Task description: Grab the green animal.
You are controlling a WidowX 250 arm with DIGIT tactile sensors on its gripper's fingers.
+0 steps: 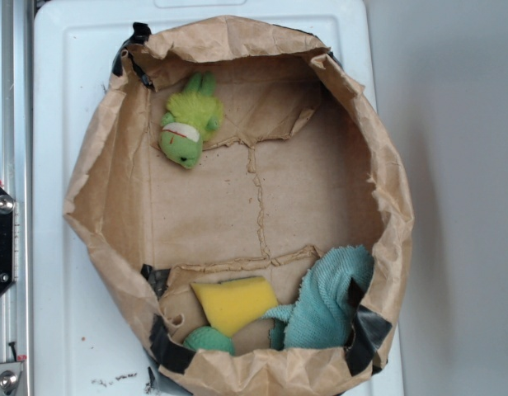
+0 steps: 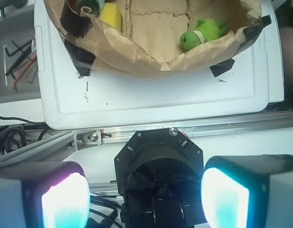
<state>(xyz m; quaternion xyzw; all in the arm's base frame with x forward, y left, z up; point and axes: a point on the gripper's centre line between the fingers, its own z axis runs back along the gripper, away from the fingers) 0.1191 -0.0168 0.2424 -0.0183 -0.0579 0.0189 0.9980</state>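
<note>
The green animal (image 1: 189, 120) is a fuzzy lime-green plush with a white-and-red band on its head. It lies in the far left corner of the brown paper bag (image 1: 101, 190), head toward the front. In the wrist view the green animal (image 2: 201, 33) shows at the top right, inside the paper bag (image 2: 137, 59). My gripper (image 2: 144, 199) is open, with nothing between its two glowing pads (image 2: 65, 202). It hangs well back from the bag, over the robot base and the rail. The exterior view does not show the gripper.
In the bag's near end lie a yellow sponge (image 1: 235, 301), a teal terry cloth (image 1: 328, 301) and a darker green knitted lump (image 1: 209, 339). The bag stands on a white tray (image 1: 56, 272). An aluminium rail (image 2: 184, 128) runs in front of the tray. Hex keys (image 2: 18, 54) lie at left.
</note>
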